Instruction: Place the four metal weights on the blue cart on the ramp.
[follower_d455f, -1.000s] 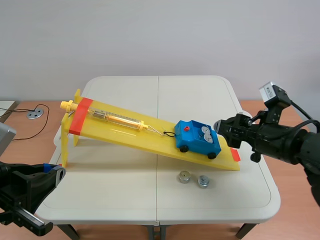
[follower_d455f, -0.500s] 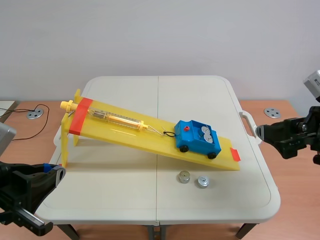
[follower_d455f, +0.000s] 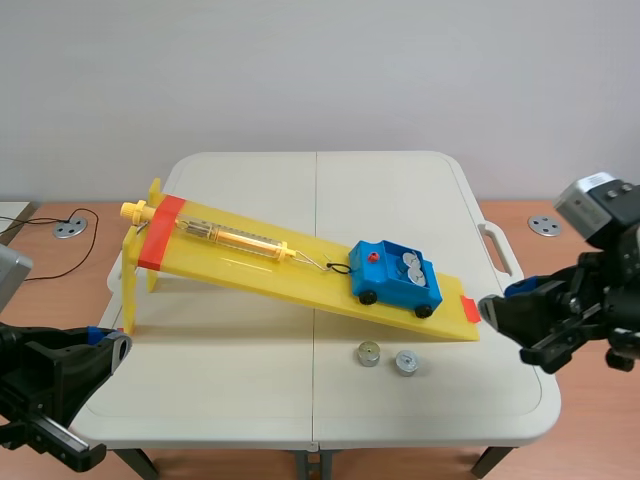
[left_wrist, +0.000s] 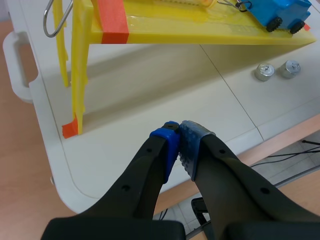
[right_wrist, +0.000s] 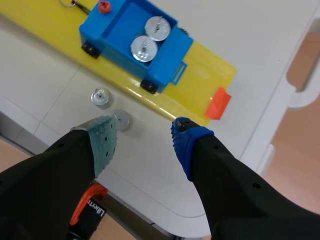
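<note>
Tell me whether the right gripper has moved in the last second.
Yes. The right gripper has backed away from the blue cart and now sits nearer the robot, off the low end of the ramp.

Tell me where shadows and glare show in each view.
Scene view: even, soft light; the ramp throws a faint shadow on the table. Left wrist view: a broad, soft shadow lies under the ramp; the two loose weights glint. Right wrist view: the two weights in the blue cart shine bright.
</note>
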